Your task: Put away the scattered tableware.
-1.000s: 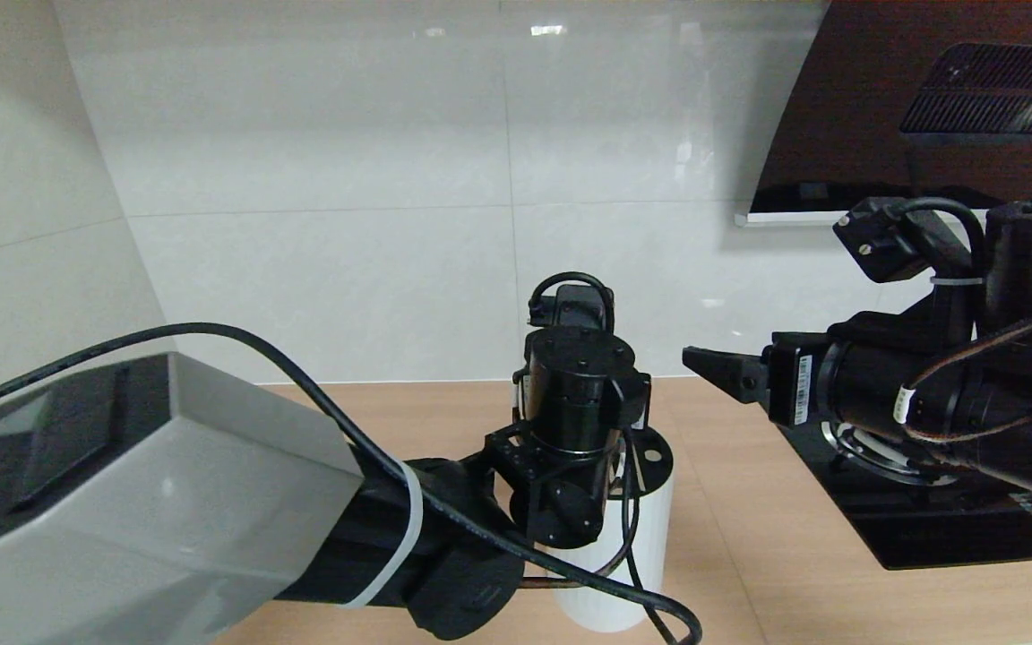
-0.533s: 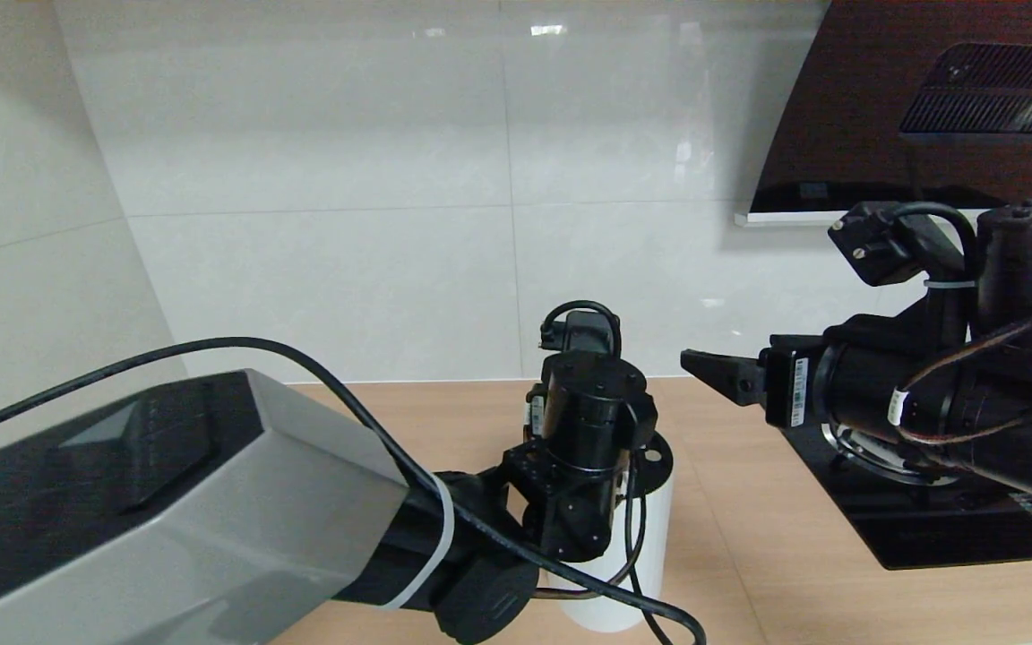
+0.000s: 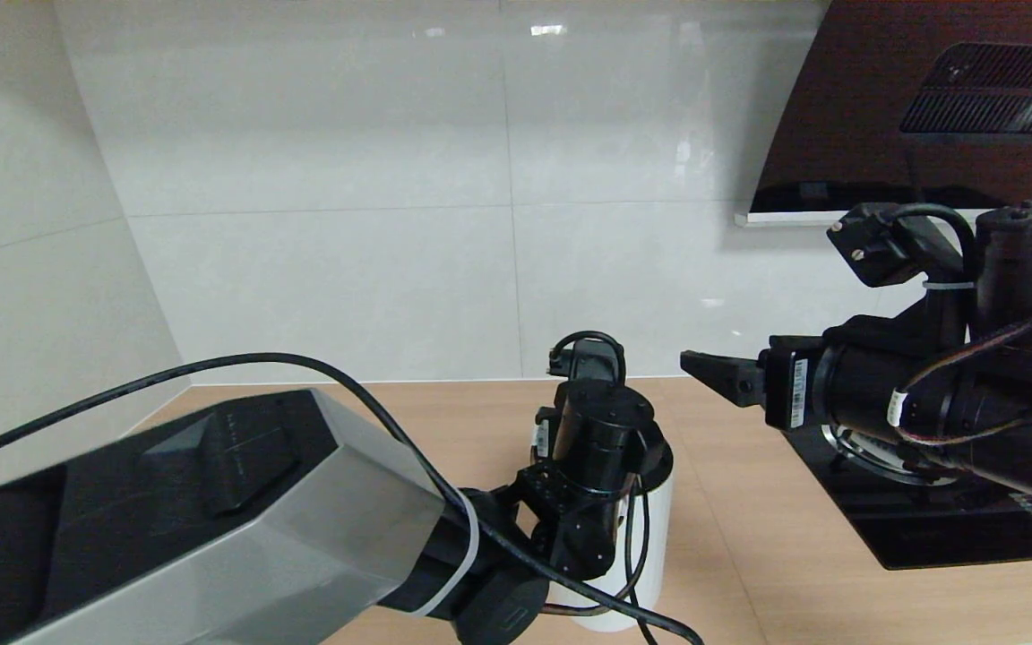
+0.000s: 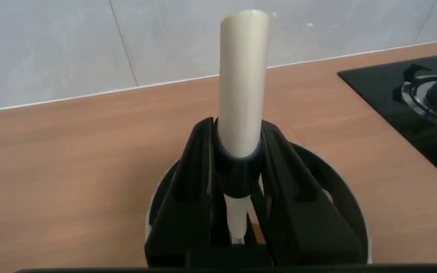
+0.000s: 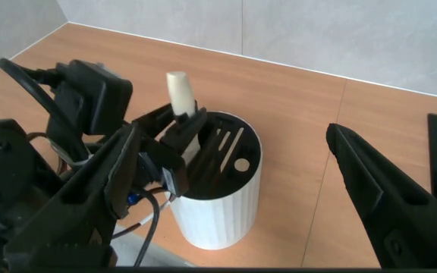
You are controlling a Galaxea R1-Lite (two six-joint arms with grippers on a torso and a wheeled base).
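Behind everything, a white tiled wall [image 3: 346,179], with a dark range hood [image 3: 928,107] at upper right. Below, a light wooden surface [image 3: 731,537], carrying a black glass cooktop [image 3: 928,528] on the right and a white ribbed utensil holder [image 5: 226,205] near the middle, the two apart. Holder upright, topped by a black insert cut with slots and a round hole. Directly above the holder, the left gripper [image 4: 241,152], pointing down, jaws narrow and clamped around the cream handle of a utensil [image 4: 243,76]. Utensil upright, with the rounded handle end sticking up past the jaws and the thinner lower part reaching down into the holder's top. Working end hidden, so kind of utensil impossible to tell. To the right of the holder and raised above the surface, near the cooktop's edge, the right gripper [image 3: 718,372]. Jaws there spread wide with nothing held, clear of both holder and surface.
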